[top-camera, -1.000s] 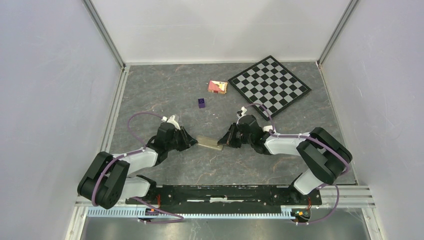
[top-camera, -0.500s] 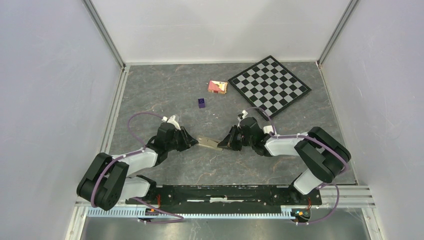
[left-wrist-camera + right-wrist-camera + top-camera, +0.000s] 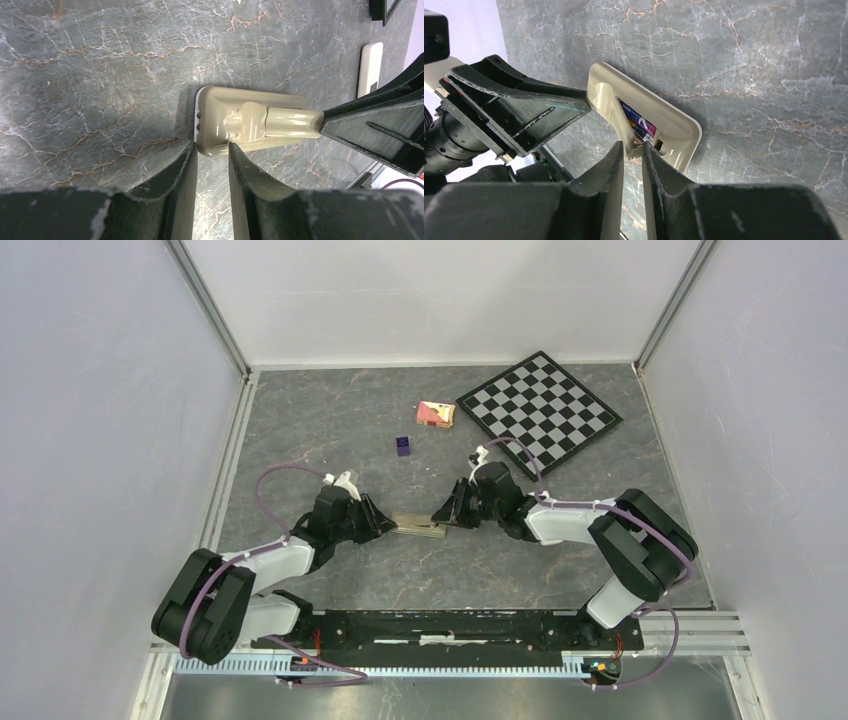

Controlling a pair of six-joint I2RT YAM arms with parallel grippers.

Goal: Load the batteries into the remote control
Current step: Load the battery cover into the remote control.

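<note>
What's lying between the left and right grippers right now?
The remote control, back up, spans the gap between left gripper and right gripper in the top view; the right wrist view shows batteries in its bay.

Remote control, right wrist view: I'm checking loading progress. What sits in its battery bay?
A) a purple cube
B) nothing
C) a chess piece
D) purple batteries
D: purple batteries lie in the bay of the remote control, beside its tilted cover.
</note>
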